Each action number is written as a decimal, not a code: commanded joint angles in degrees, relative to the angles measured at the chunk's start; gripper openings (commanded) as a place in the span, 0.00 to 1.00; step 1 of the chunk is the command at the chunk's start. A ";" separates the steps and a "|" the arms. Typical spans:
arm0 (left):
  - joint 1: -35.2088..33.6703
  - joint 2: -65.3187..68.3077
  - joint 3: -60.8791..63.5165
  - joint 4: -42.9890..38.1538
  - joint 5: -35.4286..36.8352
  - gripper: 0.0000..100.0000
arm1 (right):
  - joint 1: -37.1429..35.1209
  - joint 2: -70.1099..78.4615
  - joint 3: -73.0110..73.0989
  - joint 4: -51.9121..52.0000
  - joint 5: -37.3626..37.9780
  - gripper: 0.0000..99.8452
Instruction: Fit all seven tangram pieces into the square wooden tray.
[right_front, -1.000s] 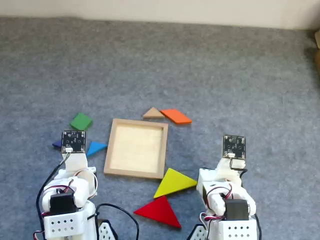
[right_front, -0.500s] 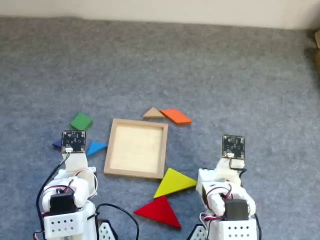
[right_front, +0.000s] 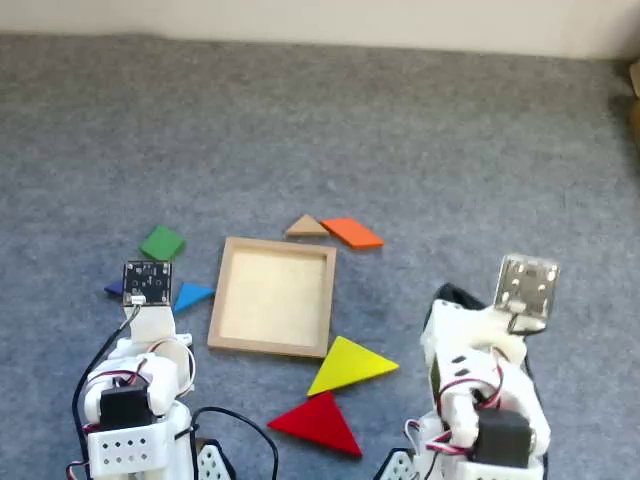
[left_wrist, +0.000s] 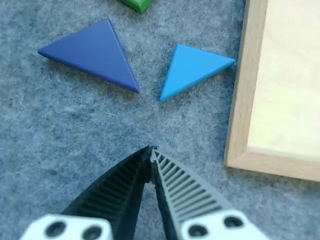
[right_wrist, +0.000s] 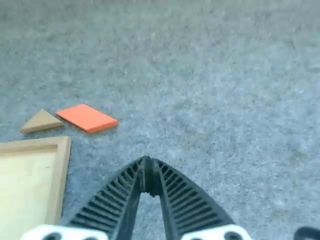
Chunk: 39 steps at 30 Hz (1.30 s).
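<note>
The right arm has swung up and out to the side since a moment ago, and the left arm has stayed where it was. The right gripper (right_wrist: 146, 165) has its jaws pressed together with nothing between them, and it hangs over the grey carpet (right_front: 400, 130), off to the side of the tray (right_front: 218, 300). The left gripper (left_wrist: 150, 151) also has its jaws pressed together and holds nothing. Its tips sit low over the carpet, near the light blue triangle (left_wrist: 189, 69) and near a corner of the tray, and I cannot tell if they touch the carpet. The tray lies flat between the two arms with no pieces in it. There are seven pieces, all on the carpet around it: five triangles, one square and one slanted four-sided piece. The light blue triangle points one sharp corner at the tray's edge, with the dark blue triangle (left_wrist: 92, 52) just beside it and the green square (right_front: 162, 242) near them. Past the far edge lie the small tan triangle (right_front: 306, 227) and the orange slanted piece (right_front: 352, 233), almost touching. The orange one's long side runs at a slant to that edge. The yellow triangle (right_front: 350, 364) sits by the near corner, its long tip pointing toward the right arm, and the red triangle (right_front: 318, 422) lies just below it.
</note>
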<state>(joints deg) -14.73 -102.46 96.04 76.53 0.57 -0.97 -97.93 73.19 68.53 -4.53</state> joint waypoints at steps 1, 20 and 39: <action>-0.66 -1.89 1.10 0.26 0.53 0.01 | 0.75 17.36 -14.37 0.22 -0.35 0.00; -0.66 -1.89 1.10 0.26 0.53 0.01 | -31.16 54.02 -25.89 7.60 -21.63 0.28; -0.66 -1.89 1.10 0.26 0.53 0.01 | -54.55 73.01 -25.54 -5.67 -23.47 0.28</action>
<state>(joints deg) -14.73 -102.46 96.04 76.53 0.57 -53.63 -27.52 51.03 66.68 -27.56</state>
